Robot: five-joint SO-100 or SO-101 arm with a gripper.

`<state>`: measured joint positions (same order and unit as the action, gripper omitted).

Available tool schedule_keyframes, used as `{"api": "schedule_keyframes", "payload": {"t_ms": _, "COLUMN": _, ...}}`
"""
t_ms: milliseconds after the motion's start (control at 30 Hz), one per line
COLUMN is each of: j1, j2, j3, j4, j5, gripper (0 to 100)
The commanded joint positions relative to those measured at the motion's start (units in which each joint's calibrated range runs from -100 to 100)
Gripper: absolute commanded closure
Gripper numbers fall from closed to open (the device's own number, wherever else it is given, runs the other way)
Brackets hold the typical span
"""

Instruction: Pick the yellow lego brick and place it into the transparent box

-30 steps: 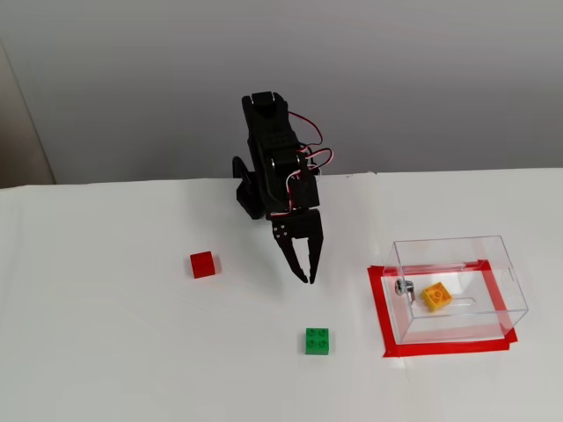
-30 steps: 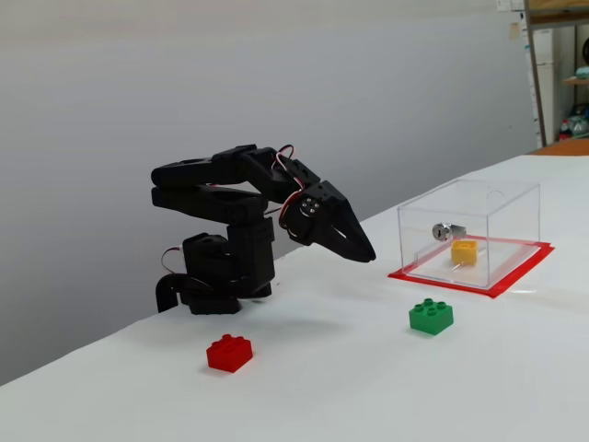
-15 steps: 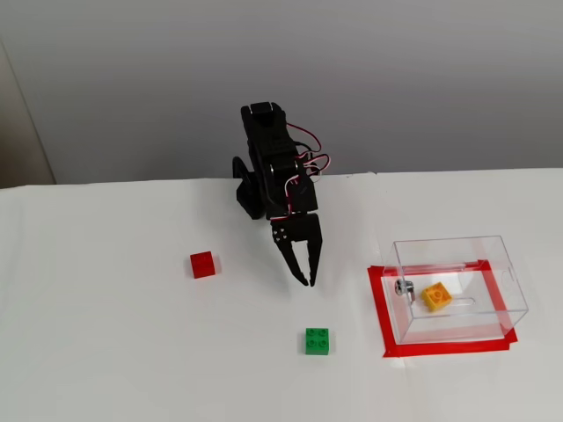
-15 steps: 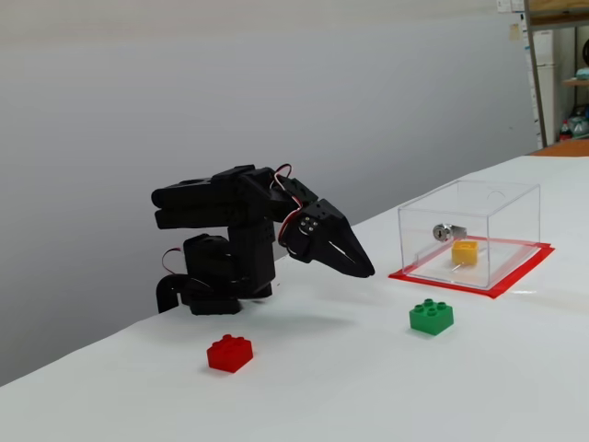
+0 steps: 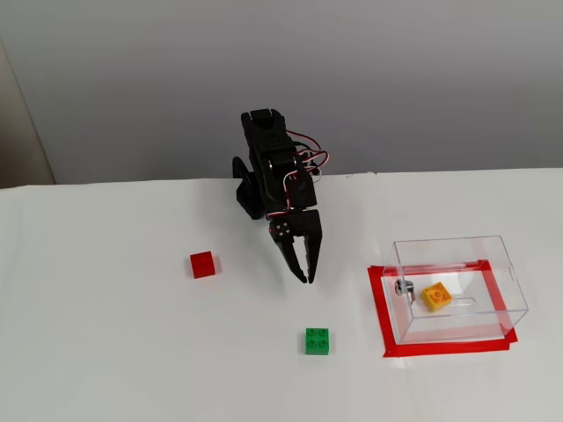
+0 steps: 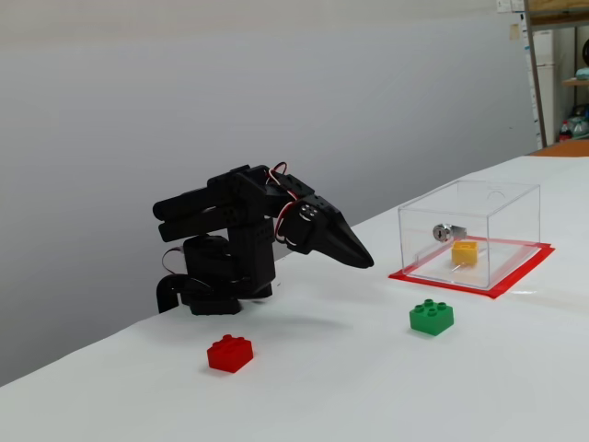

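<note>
Lab or workshop bench: white table [image 6: 479, 387] against a plain grey wall [image 6: 276, 83]; right of the wall, storage shelves [image 6: 557, 69] hold cluttered items.

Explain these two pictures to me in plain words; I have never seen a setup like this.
The black machine is a small robot arm bolted to a white table. Its pointed tip is a two-finger gripper, a claw for pinching things. It looks closed or nearly so, holds nothing and hangs just above the table.

One fixed view looks at the arm head-on from high up; the other stands low beside the table and sees it side-on.

On the table lie a red brick and a green brick, each lying free and apart from the claw. The transparent box stands on a rectangle of red tape. Inside it lies the yellow lego brick, beside a small metal knob.
</note>
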<state>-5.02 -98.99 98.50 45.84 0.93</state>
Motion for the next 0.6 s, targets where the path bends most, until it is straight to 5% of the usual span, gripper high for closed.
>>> {"api": "schedule_keyframes", "payload": {"t_ms": 0, "j1": 0.5, "j2": -0.7, "j3": 1.0, "j4": 1.9, "j5": 0.3, "gripper": 98}}
{"api": "schedule_keyframes", "payload": {"t_ms": 567, "j1": 0.4, "j2": -0.7, "j3": 1.0, "j4": 4.2, "j5": 0.3, "gripper": 99}}
